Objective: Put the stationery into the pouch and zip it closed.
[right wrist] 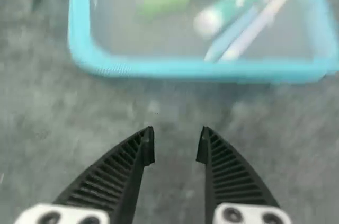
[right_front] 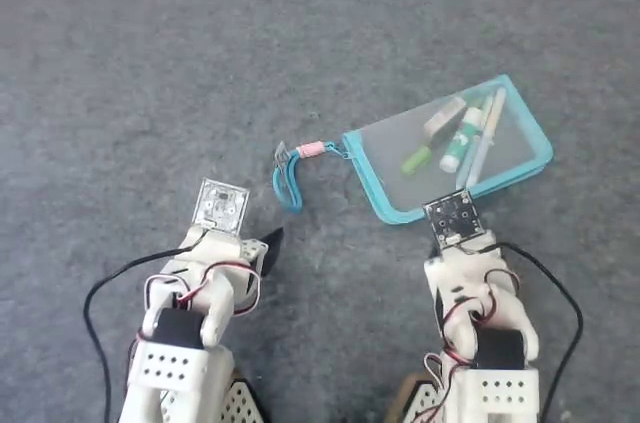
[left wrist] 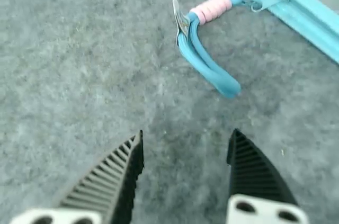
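A clear pouch with a blue border [right_front: 452,148] lies on the grey carpet at the right. Inside it I see a green marker [right_front: 416,159], a green-and-white tube [right_front: 462,139], a white pen [right_front: 484,141] and an eraser [right_front: 442,119]. A blue strap loop [right_front: 288,181] with a pink bead hangs off its left corner. My left gripper [left wrist: 184,144] is open over bare carpet, short of the strap [left wrist: 204,57]. My right gripper [right wrist: 175,144] is open just short of the pouch's near border [right wrist: 196,69], holding nothing.
Grey carpet [right_front: 150,83] covers the whole surface up to a white wall at the far edge. Both arm bodies and their cables fill the near edge.
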